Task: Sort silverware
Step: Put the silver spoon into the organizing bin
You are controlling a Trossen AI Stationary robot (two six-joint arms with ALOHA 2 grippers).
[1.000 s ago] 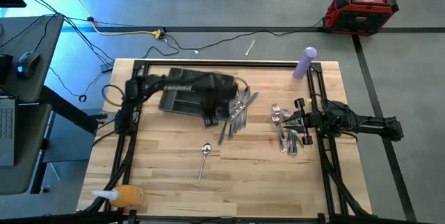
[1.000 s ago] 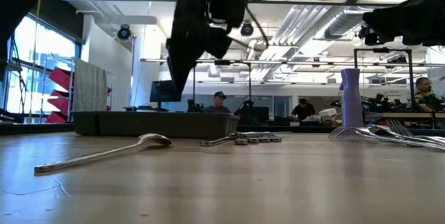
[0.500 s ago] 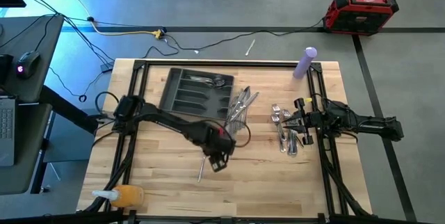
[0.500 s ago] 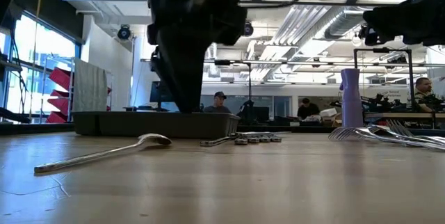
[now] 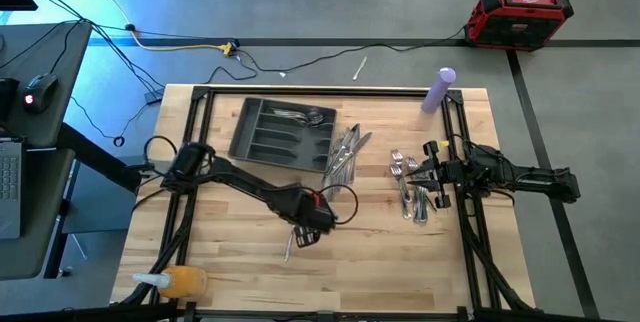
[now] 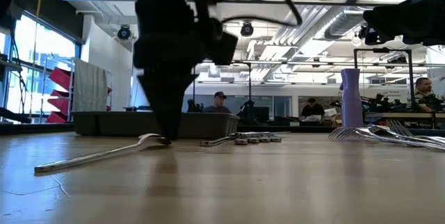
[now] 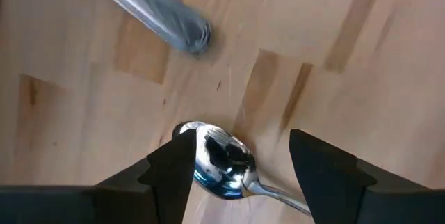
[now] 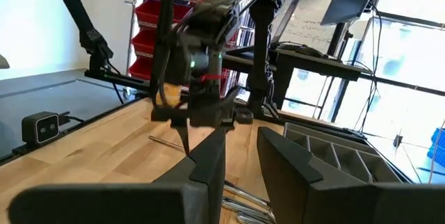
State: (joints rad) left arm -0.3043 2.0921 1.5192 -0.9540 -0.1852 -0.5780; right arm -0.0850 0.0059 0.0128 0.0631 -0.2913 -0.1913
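A lone silver spoon (image 5: 288, 248) lies flat on the wooden table toward the near side, also low in the low view (image 6: 97, 156). My left gripper (image 5: 303, 230) points down over its bowl (image 7: 221, 157), open, one finger on each side. More silverware lies in a heap (image 5: 345, 157) beside the dark grey tray (image 5: 262, 142), some pieces in the tray (image 5: 300, 116), and forks (image 5: 410, 190) at the right. My right gripper (image 5: 430, 174) hovers level above the forks, open with a narrow gap (image 8: 240, 161) and nothing in it. My left gripper straddles the spoon's bowl (image 7: 221, 157) from above, pointing down. The bowl lies close against one finger (image 7: 175, 168), the other finger stands apart from it. Whether a finger touches the bowl I cannot tell. The spoon lies flat on the table.
A knife's handle end (image 7: 188, 33) lies just beyond the spoon's bowl. A purple cylinder (image 5: 438, 90) stands at the far right corner and an orange bottle (image 5: 180, 282) lies at the near left. People sit in the room behind the table (image 6: 220, 102).
My left gripper has swung from over the tray toward the table's near edge and come down until its fingertips stand at the spoon's bowl. The spoon has stayed where it was. My right arm has kept still.
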